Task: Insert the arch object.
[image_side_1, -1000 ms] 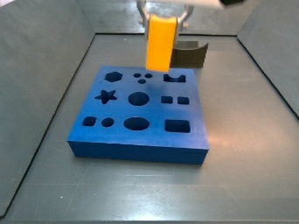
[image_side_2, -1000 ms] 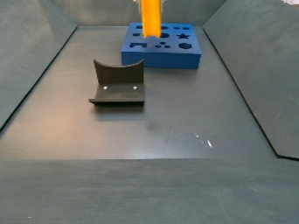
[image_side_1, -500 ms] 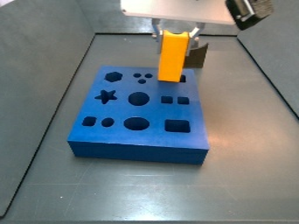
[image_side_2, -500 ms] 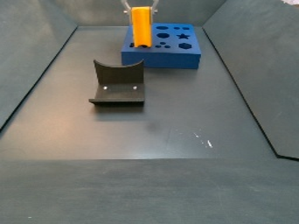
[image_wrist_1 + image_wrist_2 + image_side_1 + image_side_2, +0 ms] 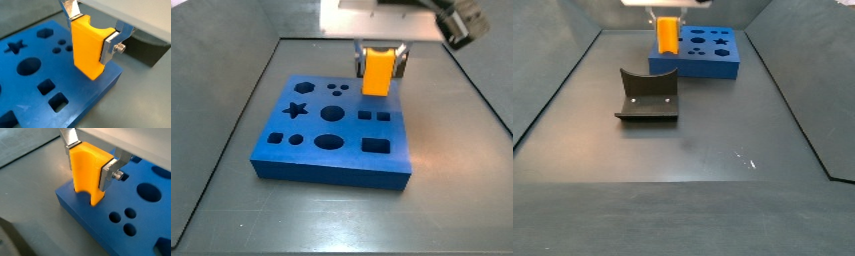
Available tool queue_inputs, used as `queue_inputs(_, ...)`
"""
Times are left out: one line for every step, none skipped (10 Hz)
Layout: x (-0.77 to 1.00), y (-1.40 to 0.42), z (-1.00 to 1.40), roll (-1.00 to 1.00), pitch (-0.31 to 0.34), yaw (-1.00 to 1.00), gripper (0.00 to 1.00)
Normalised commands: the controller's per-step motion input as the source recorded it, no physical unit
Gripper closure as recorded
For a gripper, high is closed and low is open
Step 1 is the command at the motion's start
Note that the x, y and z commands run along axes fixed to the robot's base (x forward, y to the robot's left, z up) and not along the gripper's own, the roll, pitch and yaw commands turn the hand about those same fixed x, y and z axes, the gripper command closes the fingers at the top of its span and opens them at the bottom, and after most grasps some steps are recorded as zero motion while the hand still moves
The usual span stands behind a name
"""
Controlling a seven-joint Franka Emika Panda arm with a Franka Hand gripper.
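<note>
Dark grey worktop (image 5: 714, 190) with grey walls rising on either side; no other room detail. The blue board (image 5: 318, 165) with cut-out holes lies flat under the claw (image 5: 378, 50). In a side view the fixture (image 5: 647, 95) stands on the worktop, well apart from the claw and from the board (image 5: 714, 65).

In a side view the fixture (image 5: 402, 62) is mostly hidden behind the claw and only a dark edge shows. The claw body is cut off at the frame top in both side views. The hole directly below the held piece is covered. Cannot tell if the piece touches the board.

The claw (image 5: 93, 30) is closed to a narrow gap on the arch object (image 5: 87, 50), an orange block held upright. The silver fingers (image 5: 111, 42) press its two sides. In a wrist view a curved notch shows in its lower edge (image 5: 85, 173), just over the board's (image 5: 87, 223) edge nearest the fixture. The arch object (image 5: 377, 75) hangs between the fingers, over the board's far row of holes.
</note>
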Motion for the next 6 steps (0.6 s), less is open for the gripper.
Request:
queue_inputs(-0.23, 0.04, -0.55, 0.0, -0.324, 0.57, 1.0)
queue_inputs(-0.03, 0.01, -0.55, 0.03, -0.296, 0.81, 1.0)
queue_inputs(-0.11, 0.0, -0.57, 0.09, -0.297, 0.73, 1.0)
queue_inputs(-0.33, 0.0, -0.2, -0.12, -0.299, 0.0, 1.0)
queue_inputs(-0.21, -0.19, -0.16, 0.1, -0.234, 0.13, 1.0)
queue_inputs(0.0, 0.0, 0.0, 0.0, 0.0, 0.0, 1.0)
